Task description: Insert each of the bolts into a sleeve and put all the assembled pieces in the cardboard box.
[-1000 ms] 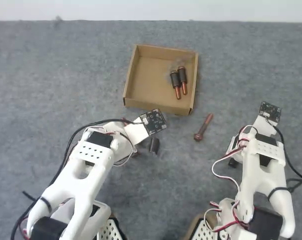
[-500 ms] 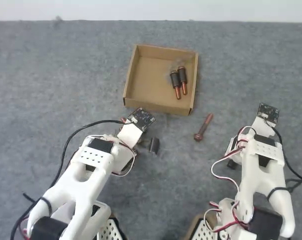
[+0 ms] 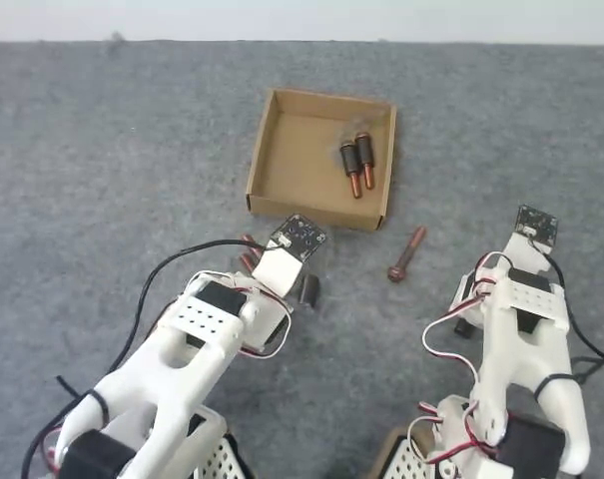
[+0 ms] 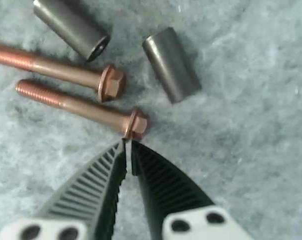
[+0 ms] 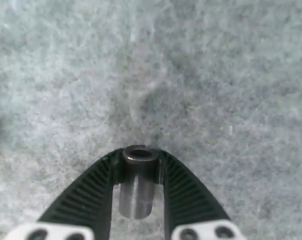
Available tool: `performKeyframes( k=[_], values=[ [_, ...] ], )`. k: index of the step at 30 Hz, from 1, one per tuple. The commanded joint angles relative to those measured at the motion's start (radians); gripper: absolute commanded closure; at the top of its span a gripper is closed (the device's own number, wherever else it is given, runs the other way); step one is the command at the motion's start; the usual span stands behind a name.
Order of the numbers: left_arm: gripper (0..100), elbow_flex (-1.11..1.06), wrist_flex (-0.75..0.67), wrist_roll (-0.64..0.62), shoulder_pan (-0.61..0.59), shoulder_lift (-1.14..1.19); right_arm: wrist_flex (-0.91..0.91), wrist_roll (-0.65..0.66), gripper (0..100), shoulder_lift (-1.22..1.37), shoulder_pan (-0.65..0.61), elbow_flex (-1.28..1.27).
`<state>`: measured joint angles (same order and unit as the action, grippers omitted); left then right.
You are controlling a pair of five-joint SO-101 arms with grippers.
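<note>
While the right hand [image 5: 139,161] clamps a sleeve [image 5: 136,195], the left hand [image 4: 127,146], closed and empty, sits beside a bolt [image 4: 81,106]; it likely must open to grasp it.

Surface: the tabletop [image 3: 102,150] wears a grey, felt-like covering, mottled and slightly fuzzy, from the near edge to the far.
Far edge: a pale strip [image 3: 302,20] runs the full width, possibly a wall, though too little shows to be sure.
Light: even and soft, with only faint shadows.
</note>
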<state>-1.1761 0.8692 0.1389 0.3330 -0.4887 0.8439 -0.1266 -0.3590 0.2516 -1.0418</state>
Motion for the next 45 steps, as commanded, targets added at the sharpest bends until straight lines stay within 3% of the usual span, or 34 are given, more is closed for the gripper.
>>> performKeyframes(
  k=[1,6,9,16,20,26,30,37,42,45],
  values=[
    [99,0.025,-0.020,-0.017,0.005,-0.003,-0.004,0.012,99.2,-0.050,-0.007,0.002],
    [99,0.056,-0.008,-0.043,0.005,0.041,-0.004,0.012,99.2,-0.050,-0.007,0.002],
    [99,0.143,0.026,-0.103,0.008,0.167,-0.004,0.012,99.2,-0.050,-0.007,0.002],
    [99,0.361,0.086,-0.107,0.011,0.400,-0.002,0.012,99.2,-0.050,-0.005,0.002],
    [99,0.456,0.074,-0.107,0.009,0.443,-0.002,0.012,99.2,-0.050,-0.005,0.002],
    [99,0.529,-0.054,-0.107,0.012,0.509,-0.002,0.012,99.2,-0.050,-0.005,0.002],
    [99,0.549,-0.037,-0.097,0.037,0.496,-0.007,0.012,99.2,-0.050,-0.005,0.002],
    [98,0.561,0.183,0.221,0.028,0.339,-0.012,0.012,99.2,-0.050,-0.007,0.002],
    [98,0.516,0.203,0.348,0.029,0.293,-0.012,0.012,99.2,-0.050,-0.007,0.002],
    [91,0.473,0.196,0.459,0.028,0.293,-0.010,0.012,99.2,-0.050,-0.007,0.002]
  ],
)
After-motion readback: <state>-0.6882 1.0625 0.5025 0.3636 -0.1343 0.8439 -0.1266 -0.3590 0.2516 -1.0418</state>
